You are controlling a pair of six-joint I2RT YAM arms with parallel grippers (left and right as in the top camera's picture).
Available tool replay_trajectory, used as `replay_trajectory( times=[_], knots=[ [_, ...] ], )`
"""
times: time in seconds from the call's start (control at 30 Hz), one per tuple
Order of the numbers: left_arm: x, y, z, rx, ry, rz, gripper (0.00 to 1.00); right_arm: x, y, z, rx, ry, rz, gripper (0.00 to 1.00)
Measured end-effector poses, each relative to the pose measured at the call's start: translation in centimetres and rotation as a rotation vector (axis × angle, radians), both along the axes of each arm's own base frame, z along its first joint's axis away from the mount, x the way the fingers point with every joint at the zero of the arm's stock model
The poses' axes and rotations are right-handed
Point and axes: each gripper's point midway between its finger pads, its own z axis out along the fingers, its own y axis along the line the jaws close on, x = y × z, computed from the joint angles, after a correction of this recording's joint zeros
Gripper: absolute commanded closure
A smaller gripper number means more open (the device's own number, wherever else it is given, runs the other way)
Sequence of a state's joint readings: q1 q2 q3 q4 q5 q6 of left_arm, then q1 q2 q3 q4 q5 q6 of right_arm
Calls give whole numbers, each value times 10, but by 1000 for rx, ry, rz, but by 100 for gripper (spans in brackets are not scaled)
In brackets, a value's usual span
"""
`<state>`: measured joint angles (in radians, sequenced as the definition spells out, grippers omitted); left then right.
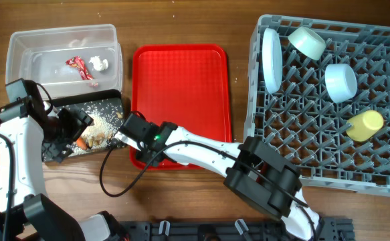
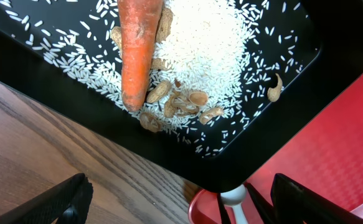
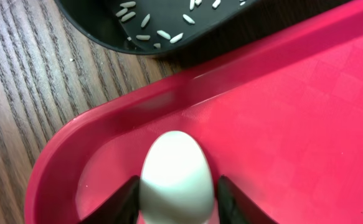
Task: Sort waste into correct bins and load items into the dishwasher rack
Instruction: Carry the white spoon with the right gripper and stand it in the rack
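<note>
My right gripper [image 3: 176,205] is shut on the white plastic spoon [image 3: 174,174], its bowl low over the near-left corner of the red serving tray [image 1: 181,80]. The spoon also shows in the left wrist view [image 2: 232,198]. My left gripper [image 2: 187,208] is open and empty over the near edge of the black tray [image 1: 108,99]. That tray holds rice crumbs [image 2: 206,50] and the orange carrot [image 2: 137,56]. The clear tub [image 1: 21,47] holds the red-and-dark wrapper [image 1: 79,67] and the white scrap [image 1: 99,64]. The grey rack [image 1: 302,134] holds the white plate [image 1: 271,60], green bowl [image 1: 307,41], blue bowl [image 1: 340,82] and yellow cup [image 1: 364,126].
Several peanut shells [image 2: 181,102] lie among the rice. The right arm [image 1: 201,150] stretches across the front of the red tray from the right. The left arm [image 1: 14,134] stands at the table's left edge. The black tray's corner sits just beside the red tray's edge.
</note>
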<state>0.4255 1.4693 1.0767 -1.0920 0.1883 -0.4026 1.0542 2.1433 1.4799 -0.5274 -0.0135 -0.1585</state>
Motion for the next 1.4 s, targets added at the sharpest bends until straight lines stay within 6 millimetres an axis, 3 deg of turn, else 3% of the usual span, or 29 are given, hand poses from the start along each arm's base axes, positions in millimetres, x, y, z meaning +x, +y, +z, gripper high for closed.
replay_trajectory(
  times=[0.33, 0.4, 0.47, 0.5, 0.6, 0.67, 0.7, 0.77, 0.83, 0.9, 1.1, 1.33, 1.4],
  knots=[
    [0, 0, 0, 0, 1, 0, 7, 7, -5, 7, 4, -2, -59, 71],
    [0, 0, 0, 0, 1, 0, 7, 28, -14, 38, 49, -42, -133, 71],
    [0, 0, 0, 0, 0, 0, 7, 55, -32, 88, 123, -96, -211, 71],
    [0, 0, 0, 0, 0, 0, 7, 72, -49, 122, 171, -137, -265, 71],
    [0, 0, 0, 0, 1, 0, 7, 101, -106, 179, 231, -180, -427, 71],
    [0, 0, 0, 0, 1, 0, 7, 119, -154, 203, 253, -185, -579, 72],
    [0, 0, 0, 0, 1, 0, 7, 128, -191, 208, 243, -166, -705, 72],
    [0, 0, 0, 0, 0, 0, 7, 133, -231, 202, 209, -115, -855, 72],
    [0, 0, 0, 0, 1, 0, 7, 129, -277, 189, 148, -33, -1038, 72],
    [0, 0, 0, 0, 1, 0, 7, 120, -310, 179, 99, 37, -1185, 75],
    [0, 0, 0, 1, 1, 0, 7, 89, -342, 166, -28, 131, -1344, 76],
    [0, 0, 0, 0, 0, 0, 7, 82, -364, 166, -130, 70, -1400, 76],
    [0, 0, 0, 1, 0, 0, 6, 81, -366, 156, -144, 64, -1406, 76]
  ],
)
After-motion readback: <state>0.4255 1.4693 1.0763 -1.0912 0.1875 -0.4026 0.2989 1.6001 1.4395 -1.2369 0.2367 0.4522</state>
